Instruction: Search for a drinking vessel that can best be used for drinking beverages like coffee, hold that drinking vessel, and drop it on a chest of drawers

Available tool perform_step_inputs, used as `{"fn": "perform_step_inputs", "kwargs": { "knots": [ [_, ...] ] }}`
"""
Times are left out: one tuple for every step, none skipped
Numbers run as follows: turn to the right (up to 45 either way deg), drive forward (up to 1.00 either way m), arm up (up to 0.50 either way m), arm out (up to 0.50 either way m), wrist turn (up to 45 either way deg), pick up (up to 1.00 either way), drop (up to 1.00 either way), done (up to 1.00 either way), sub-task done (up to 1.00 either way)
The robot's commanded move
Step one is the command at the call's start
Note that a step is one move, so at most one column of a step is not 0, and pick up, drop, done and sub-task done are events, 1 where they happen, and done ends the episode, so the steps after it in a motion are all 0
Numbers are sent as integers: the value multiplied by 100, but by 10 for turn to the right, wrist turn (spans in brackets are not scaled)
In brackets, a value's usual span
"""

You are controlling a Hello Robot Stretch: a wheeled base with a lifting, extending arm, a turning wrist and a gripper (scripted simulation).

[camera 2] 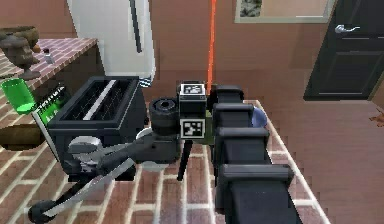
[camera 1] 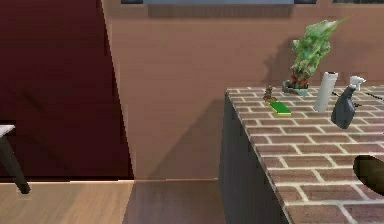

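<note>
My arm (camera 2: pixel 245 165) rises as a dark bar over a brick-patterned countertop (camera 2: pixel 130 205), with two white marker squares (camera 2: pixel 194 110) at its far end. Left of them is the gripper's dark body, and the gripper (camera 2: pixel 62 190) has its thin fingers (camera 2: pixel 85 192) reaching down-left beside a black toaster (camera 2: pixel 95 112). I cannot tell whether it holds anything. A small bluish rounded thing (camera 2: pixel 259 118) peeks out right behind the arm; its shape is too hidden to name.
In the arm side view stand a green cup (camera 2: pixel 14 96), brown bowl (camera 2: pixel 14 134), bust (camera 2: pixel 18 46), white fridge (camera 2: pixel 112 35) and dark door (camera 2: pixel 352 50). The forward view's brick counter (camera 1: pixel 300 150) carries a plant (camera 1: pixel 312 55), white roll (camera 1: pixel 324 91), spray bottle (camera 1: pixel 346 104) and green pad (camera 1: pixel 281 107).
</note>
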Motion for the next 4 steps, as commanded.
{"fn": "perform_step_inputs", "kwargs": {
  "knots": [
    [0,0,0,0,450,0,0,0,0],
    [0,0,0,0,240,0,0,0,0],
    [0,0,-16,0,0,0,0,0,0],
    [0,0,0,0,0,100,0,0,0]
  ]
}}
